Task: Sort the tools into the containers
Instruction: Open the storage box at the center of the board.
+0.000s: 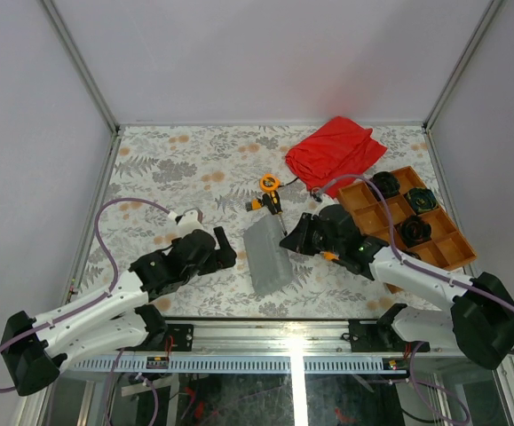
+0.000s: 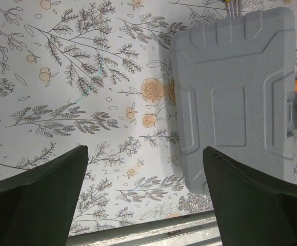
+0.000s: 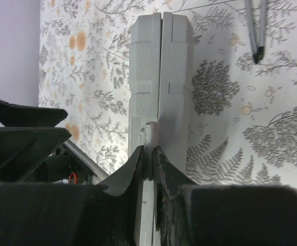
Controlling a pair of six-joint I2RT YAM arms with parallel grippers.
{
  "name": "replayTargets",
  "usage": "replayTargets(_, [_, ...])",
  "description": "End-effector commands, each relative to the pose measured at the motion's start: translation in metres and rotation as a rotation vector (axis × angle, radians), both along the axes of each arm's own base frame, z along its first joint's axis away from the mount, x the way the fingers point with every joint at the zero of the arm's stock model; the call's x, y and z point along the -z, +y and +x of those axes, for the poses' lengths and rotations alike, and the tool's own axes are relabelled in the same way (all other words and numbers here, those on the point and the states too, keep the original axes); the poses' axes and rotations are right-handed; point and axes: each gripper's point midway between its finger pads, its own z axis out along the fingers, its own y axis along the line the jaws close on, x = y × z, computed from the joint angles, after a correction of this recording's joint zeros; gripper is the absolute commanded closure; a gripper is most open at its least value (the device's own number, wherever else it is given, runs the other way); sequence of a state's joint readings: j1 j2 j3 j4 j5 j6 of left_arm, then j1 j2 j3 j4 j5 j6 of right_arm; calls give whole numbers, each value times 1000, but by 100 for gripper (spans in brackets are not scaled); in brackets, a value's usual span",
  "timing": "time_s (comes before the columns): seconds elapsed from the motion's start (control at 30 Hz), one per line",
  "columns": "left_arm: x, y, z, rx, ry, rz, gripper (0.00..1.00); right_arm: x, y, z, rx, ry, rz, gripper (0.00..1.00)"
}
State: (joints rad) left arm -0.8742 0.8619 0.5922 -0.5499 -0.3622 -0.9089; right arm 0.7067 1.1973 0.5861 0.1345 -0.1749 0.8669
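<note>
Right gripper (image 3: 149, 154): fingers nearly closed, pinching a thin grey tab (image 3: 149, 134) on the seam of the grey case (image 3: 161, 77). The wrist view looks straight along the case's narrow edge, both halves pressed together, with table (image 3: 230, 102) showing on either side. From the top view the case (image 1: 268, 257) appears tipped up on a long edge, its broad face turned toward the left arm; the exact tilt cannot be told. The right forearm runs from its base at lower right, up and to the left, with the wrist bent in at the case's right edge.

Left gripper (image 2: 144, 149): fingers spread wide, holding nothing, only floral table between them. It sits near the case's left side, not touching. The left arm stretches low from the lower-left base, diagonally up and to the right.

Beyond the case: round orange tape measure (image 1: 269, 183), with small orange-and-black tools (image 1: 266, 204) just below it, all on the table, none in the case. A pair of thin grey metal tips (image 3: 256, 31) lies past the case in the right wrist view.

Further right: red cloth (image 1: 336, 151) and orange-brown tray (image 1: 447, 246) holding black round parts (image 1: 414, 229).
</note>
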Motion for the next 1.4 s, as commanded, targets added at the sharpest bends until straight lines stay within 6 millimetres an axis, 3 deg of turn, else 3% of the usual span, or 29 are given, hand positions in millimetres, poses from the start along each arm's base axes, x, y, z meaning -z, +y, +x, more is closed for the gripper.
replayTargets(0.0, [-8,-3,2,-12,-11,-32,8,-50,23,-2,-13,-50,129,100])
replayTargets(0.53, [-6,-6,0,-4,-4,-54,8,-52,64,-9,13,-11,187,100])
replayTargets(1.07, [-32,10,2,-44,-73,-57,8,-90,57,-6,35,-89,233,100])
replayTargets(1.37, [-34,11,2,-44,-80,-61,8,-76,45,-6,86,-73,204,100])
